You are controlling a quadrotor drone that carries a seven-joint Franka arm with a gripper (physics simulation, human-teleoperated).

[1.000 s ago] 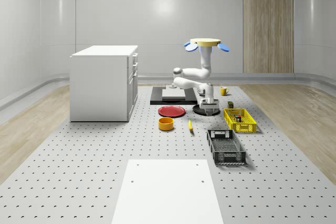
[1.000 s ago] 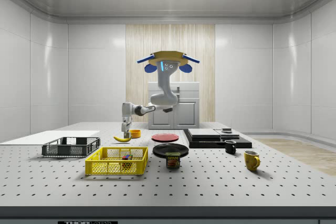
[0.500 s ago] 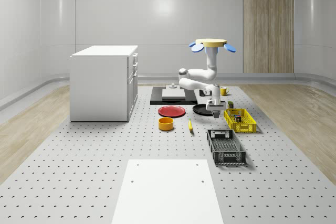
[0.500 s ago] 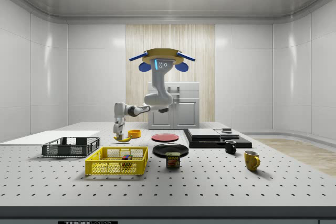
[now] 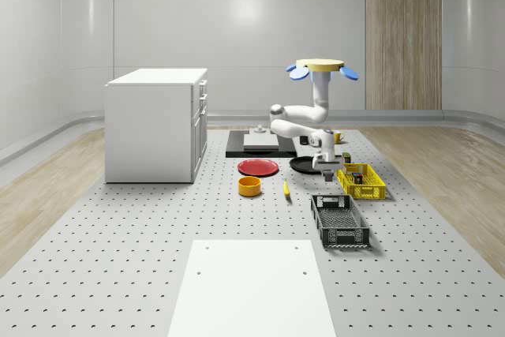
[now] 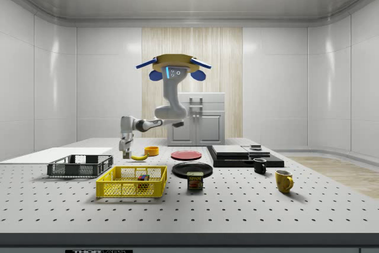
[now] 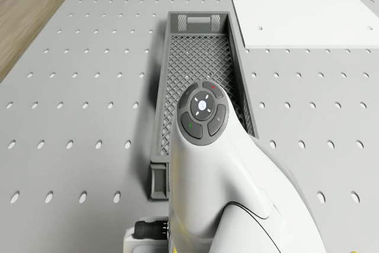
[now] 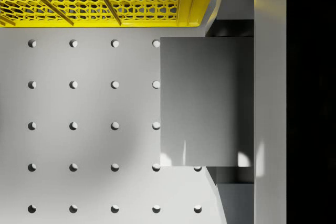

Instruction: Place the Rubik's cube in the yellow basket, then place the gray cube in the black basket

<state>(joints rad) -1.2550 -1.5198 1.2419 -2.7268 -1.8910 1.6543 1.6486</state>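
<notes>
The drone (image 5: 322, 69) hovers above the table, behind the two baskets. Its arm reaches down to the gripper (image 5: 323, 167), which hangs a little above the table near the yellow basket (image 5: 360, 181) and behind the black basket (image 5: 339, 221). In the side view the gripper (image 6: 125, 151) is beyond the yellow basket (image 6: 131, 182). The gripper is shut on the gray cube (image 8: 207, 100), with one finger (image 8: 270, 98) against the cube's side. The Rubik's cube (image 6: 142, 177) lies inside the yellow basket. In the drone view the arm's wrist (image 7: 204, 111) overlaps the black basket (image 7: 201, 63).
A white cabinet (image 5: 156, 124) stands at the whole-scene view's left. A red plate (image 5: 259, 167), an orange bowl (image 5: 249, 186), a banana (image 5: 286, 189) and a black plate (image 5: 302, 165) lie near the arm. A white board (image 5: 248, 286) covers the front. A can (image 6: 195, 181) and mugs (image 6: 283, 181) sit beyond the yellow basket.
The drone and arm have shifted to the whole-scene view's right (the side view's left). The gripper went from in front of the black plate to beside the yellow basket.
</notes>
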